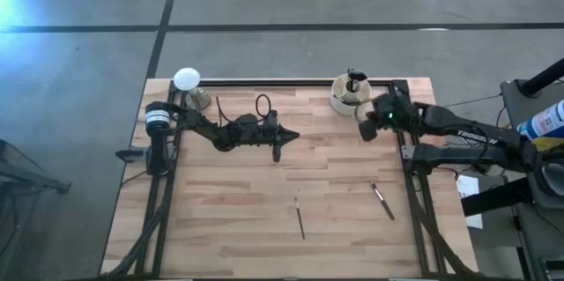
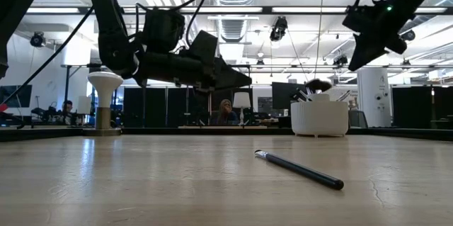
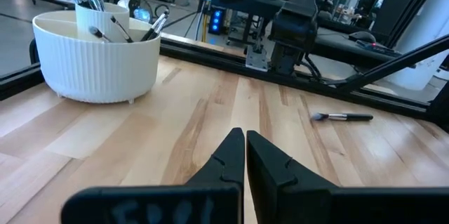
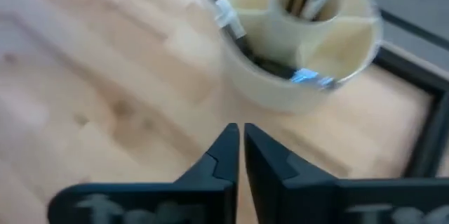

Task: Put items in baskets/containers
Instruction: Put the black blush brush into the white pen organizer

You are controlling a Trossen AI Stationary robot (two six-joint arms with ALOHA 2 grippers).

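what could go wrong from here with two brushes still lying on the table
1. The right gripper, shut and empty, hovers close beside the cream-white ribbed round cup; a careless move might knock it.
2. The thin dark brush and the silver-ferruled brush lie flat on the wooden table, so a pinch may slip.
3. Handles already crowd the cup; further brushes could catch on them.
The left gripper waits shut mid-table.

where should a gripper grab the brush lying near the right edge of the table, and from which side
Grip the brush at mid-handle, coming straight down from above. It lies flat on the table, thin and angled, with bare wood around it, so the fingers should close across its width, turned square to its slanted length.
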